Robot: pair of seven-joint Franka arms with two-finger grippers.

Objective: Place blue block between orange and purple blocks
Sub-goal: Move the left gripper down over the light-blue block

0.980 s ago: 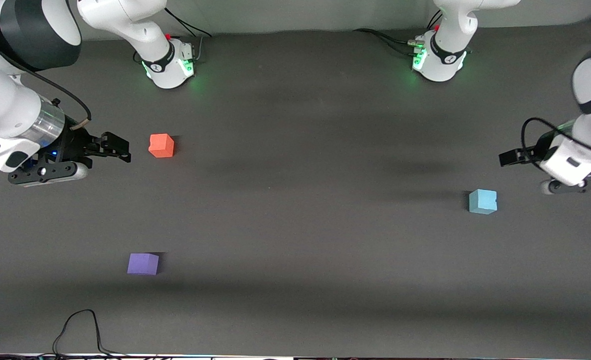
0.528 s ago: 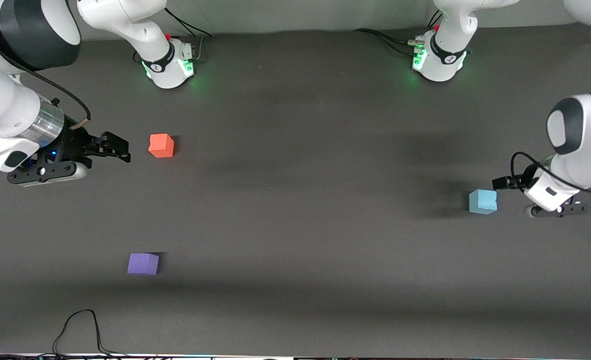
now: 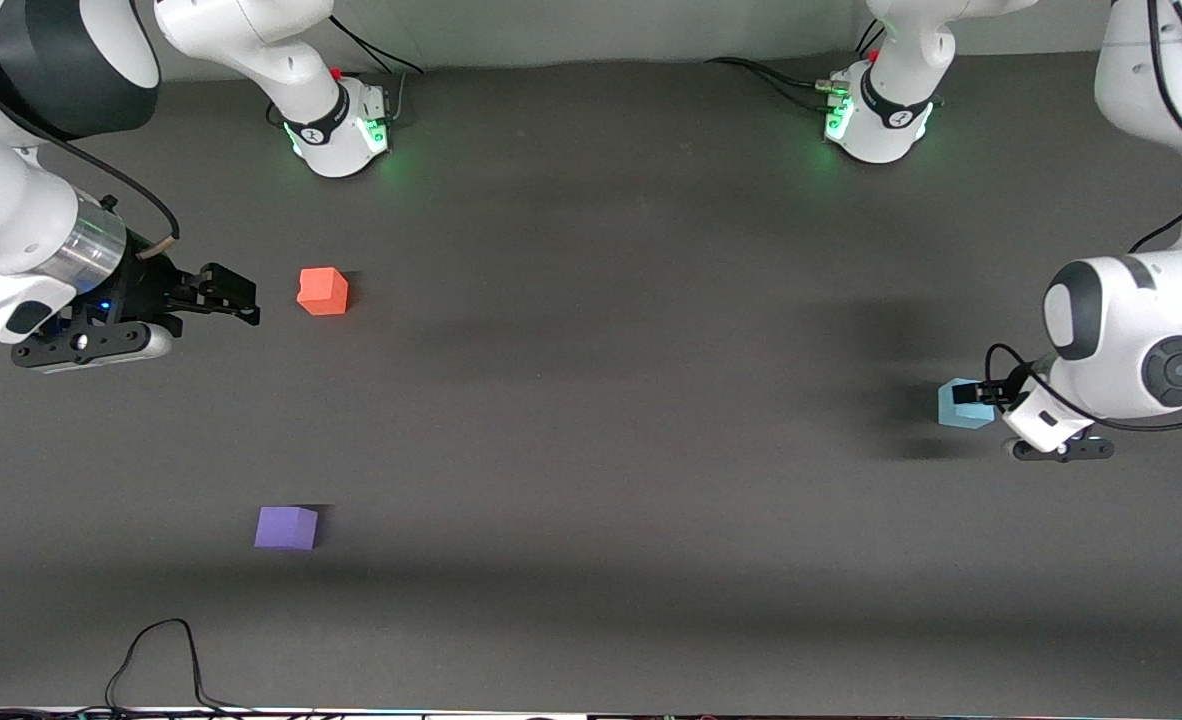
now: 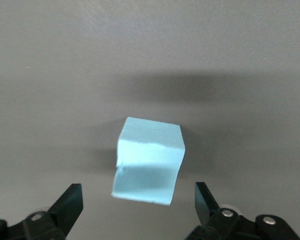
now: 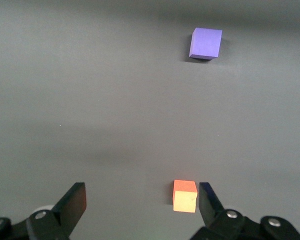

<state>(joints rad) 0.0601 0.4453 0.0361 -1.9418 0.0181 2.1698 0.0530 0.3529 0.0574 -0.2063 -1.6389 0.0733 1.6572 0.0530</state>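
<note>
The blue block (image 3: pixel 956 407) sits on the dark table toward the left arm's end. My left gripper (image 3: pixel 981 393) is open and low over it. In the left wrist view the blue block (image 4: pixel 149 160) lies just ahead of the open left gripper (image 4: pixel 136 194), with one finger (image 4: pixel 70 200) wide of it on each side and not touching. The orange block (image 3: pixel 323 291) and the purple block (image 3: pixel 286 527) sit apart toward the right arm's end, the purple one nearer the front camera. My right gripper (image 3: pixel 229 295) waits open and empty high above the table. The purple block (image 5: pixel 206 43) also shows in the right wrist view.
The two arm bases (image 3: pixel 341 125) (image 3: pixel 876 115) stand along the table's edge farthest from the front camera. A black cable (image 3: pixel 161 650) loops on the table at the edge nearest the front camera, toward the right arm's end.
The left arm has swung in and come down, bringing its open gripper from beside the blue block to over it. The right arm and all three blocks have not moved.
</note>
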